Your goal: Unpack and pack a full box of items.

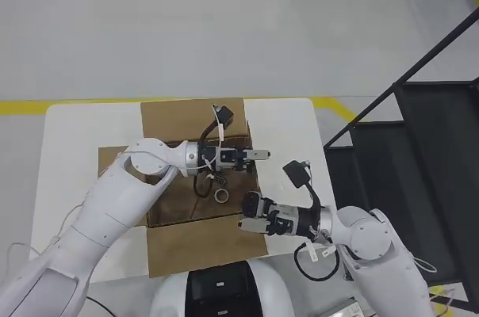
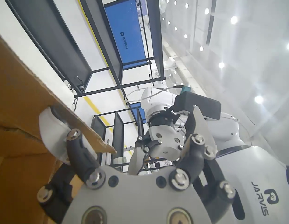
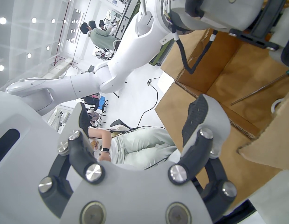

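Unpacking looks nearly done: the open box [image 1: 193,119] on the counter [image 1: 73,158] has a tape roll [image 1: 221,196] and a thin screwdriver [image 3: 261,90] inside. The left tool [image 1: 257,154] over the box's side edge and the right tool [image 1: 246,215] beside its corner are both spread wide and empty. The arm hides part of the box floor.

We see a grey floor [image 1: 224,40] with a yellow line [image 1: 65,104], black shelving [image 1: 430,143] beside the white table [image 1: 73,158], and ceiling spotlights [image 2: 259,99] overhead.

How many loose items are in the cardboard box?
2: a white tape roll on the brown cardboard box's floor and a thin green-handled metal rod near it. An arm may hide others.
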### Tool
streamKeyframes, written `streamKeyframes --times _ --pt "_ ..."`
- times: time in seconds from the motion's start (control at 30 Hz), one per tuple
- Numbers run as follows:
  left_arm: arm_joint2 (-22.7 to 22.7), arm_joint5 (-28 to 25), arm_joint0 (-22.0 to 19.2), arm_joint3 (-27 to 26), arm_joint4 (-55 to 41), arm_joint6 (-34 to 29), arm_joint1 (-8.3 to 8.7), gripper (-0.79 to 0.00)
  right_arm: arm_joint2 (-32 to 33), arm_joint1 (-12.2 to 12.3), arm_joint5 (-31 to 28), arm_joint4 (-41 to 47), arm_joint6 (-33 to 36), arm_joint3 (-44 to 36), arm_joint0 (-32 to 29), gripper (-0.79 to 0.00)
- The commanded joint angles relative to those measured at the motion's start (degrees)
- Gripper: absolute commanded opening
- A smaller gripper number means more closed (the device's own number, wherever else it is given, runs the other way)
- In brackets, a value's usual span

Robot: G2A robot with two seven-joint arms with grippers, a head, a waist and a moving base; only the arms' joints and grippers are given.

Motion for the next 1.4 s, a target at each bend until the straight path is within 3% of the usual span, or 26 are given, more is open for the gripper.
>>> streamKeyframes --times 0.0,0.17,0.33,0.47,0.57,0.8,0.97,1.13,1.37 --pt "1.3 -0.8 -1.2 1.6 0.6 0.1 -0.85 0.000 1.1 0.1 3.3 -2.6 -2.3 -1.1 -1.9 0.000" --pt "2.0 -3.1 -3.1 4.8 2.2 -0.1 -2.02 0.000 3.2 0.1 10.7 -7.9 -11.4 -2.4 -6.0 0.000" --pt "-3.2 -4.7 -0.6 3.2 5.6 -2.0 0.23 0.000 3.7 0.1 15.4 -10.2 -16.1 -2.2 -5.7 0.000" --pt "-13.2 -4.0 5.4 -2.5 6.8 -6.1 4.23 0.000 2.8 0.0 18.0 -10.9 -17.4 1.1 -3.6 0.000" --pt "-24.3 -2.8 12.9 -8.9 7.7 -9.9 7.84 0.000 1.1 -0.2 22.1 -13.2 -20.3 5.6 -0.8 0.000" --pt "-42.3 1.9 26.6 -20.2 8.2 -15.3 12.21 0.000 -4.6 -0.9 20.9 -10.8 -20.4 15.2 6.2 0.000" --pt "-50.1 2.4 33.1 -22.0 4.4 -15.1 13.37 0.000 -7.7 -1.3 21.9 -11.3 -19.8 20.6 10.4 0.000" --pt "-55.6 1.2 38.0 -22.8 -0.4 -14.2 13.88 0.000 -9.0 -1.5 23.2 -12.2 -21.2 21.1 11.9 0.000" --pt "-56.1 0.9 38.6 -23.0 -0.9 -14.1 13.93 0.000 -7.4 -1.0 19.5 -15.2 -23.8 12.8 8.5 0.000"
